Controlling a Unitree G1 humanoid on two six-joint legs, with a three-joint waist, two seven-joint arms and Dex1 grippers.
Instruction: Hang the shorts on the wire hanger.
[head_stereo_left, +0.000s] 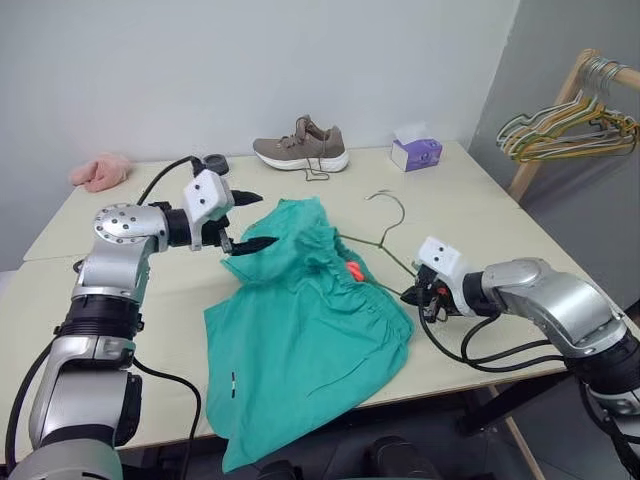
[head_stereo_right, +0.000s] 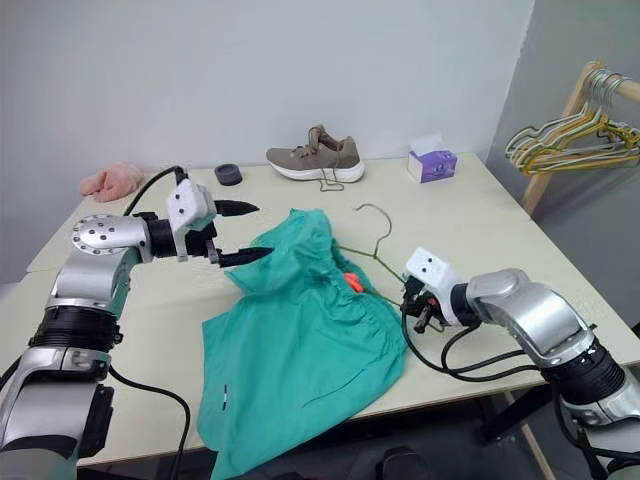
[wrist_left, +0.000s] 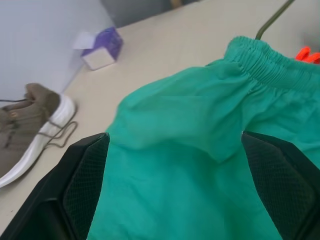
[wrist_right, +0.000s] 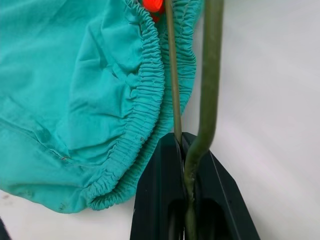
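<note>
Progress looked partial: the shorts (head_stereo_left: 300, 340) lay spread on the tabletop (head_stereo_left: 480, 210), their lower part hanging over the near edge, and the wire hanger (head_stereo_left: 385, 240) appeared to be threaded part-way into them, since its hook and one sloping arm stuck out on the far side while the rest ran under the gathered waistband beside the orange tag (head_stereo_left: 352, 270). The right claw (head_stereo_left: 425, 292) was clenched on the hanger's wire at the corner just beside the waistband, with the wire pinched between its fingers in the right wrist view. The left claw (head_stereo_left: 245, 220) stood released, jaws spread wide, near the far bunched-up corner of the shorts, with teal cloth lying between its fingers (wrist_left: 85, 185) in the left wrist view but nothing gripped. Judging by this, the hanger was in hand and some fabric was over it, yet the shorts were not properly hung: they rested mostly flat, and the waist had still to be settled evenly on the wire and the whole lifted clear. As for writing, none could be read; a tiny white label (head_stereo_left: 234, 378) on the front of the shorts was too small to make out, the orange tag showed no legible text, and the purple tissue box (head_stereo_left: 416, 152) and the brown shoe (head_stereo_left: 302, 148) at the far edge showed no readable brand.
</note>
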